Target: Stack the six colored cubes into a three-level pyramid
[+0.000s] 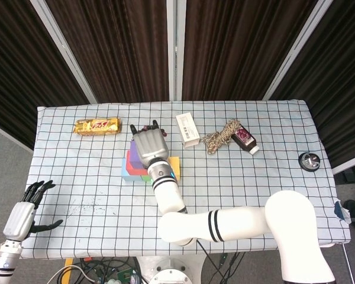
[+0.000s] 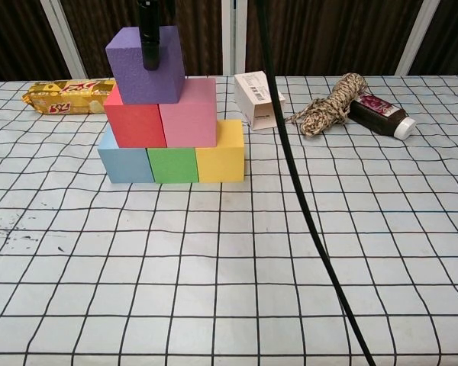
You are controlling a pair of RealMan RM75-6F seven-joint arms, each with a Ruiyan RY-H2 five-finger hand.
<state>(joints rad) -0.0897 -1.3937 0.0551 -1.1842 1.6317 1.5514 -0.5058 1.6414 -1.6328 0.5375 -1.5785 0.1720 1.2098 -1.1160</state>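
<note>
While my right hand (image 1: pixel 149 146) reaches over the pyramid, one finger (image 2: pixel 148 42) touches the front of the purple cube (image 2: pixel 145 65) topping the red cube (image 2: pixel 135 121) and pink cube (image 2: pixel 189 114); whether I'm gripping it, I cannot tell. My left hand (image 1: pixel 25 214) hangs spread over the table's left edge.

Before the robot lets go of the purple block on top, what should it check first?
1. Bottom row, light blue cube, green cube, yellow cube, side by side: ok.
2. Middle row, red cube and pink cube, sits on the bottom row: ok.
3. Purple foam cube centred on top: not ok, it sits mostly over the red one.
4. Right hand over the stack; grip: cannot tell.
5. Left hand far from the stack: ok.
</note>
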